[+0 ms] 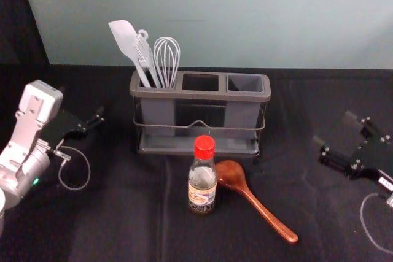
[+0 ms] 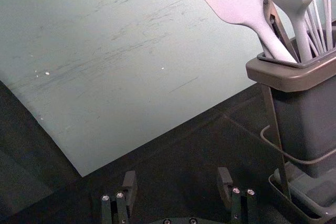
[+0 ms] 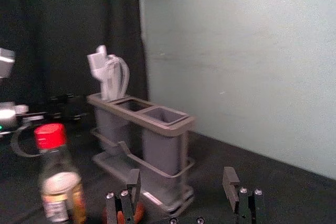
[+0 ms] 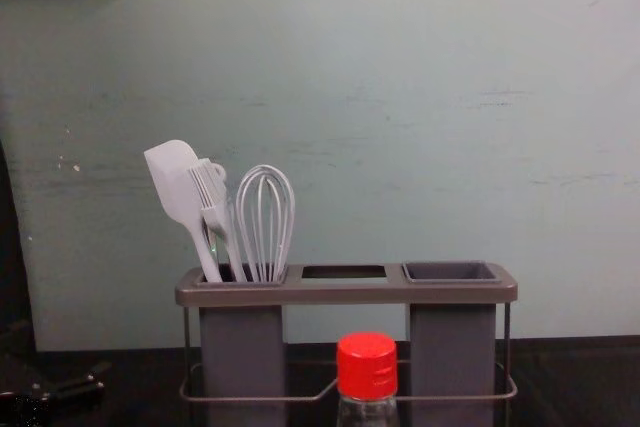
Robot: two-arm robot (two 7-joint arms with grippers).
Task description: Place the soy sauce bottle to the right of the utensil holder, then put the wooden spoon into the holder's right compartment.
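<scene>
Jaws apart (both), either side of holder (image 1: 199, 95).

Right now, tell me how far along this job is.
Neither step looks done: the soy sauce bottle stands in front of the utensil holder, not to its right, and the wooden spoon lies beside the bottle. Nothing is in hand; the left gripper and right gripper are open and empty. Left to do: set the bottle on the holder's right, then put the spoon into its empty right compartment.
</scene>
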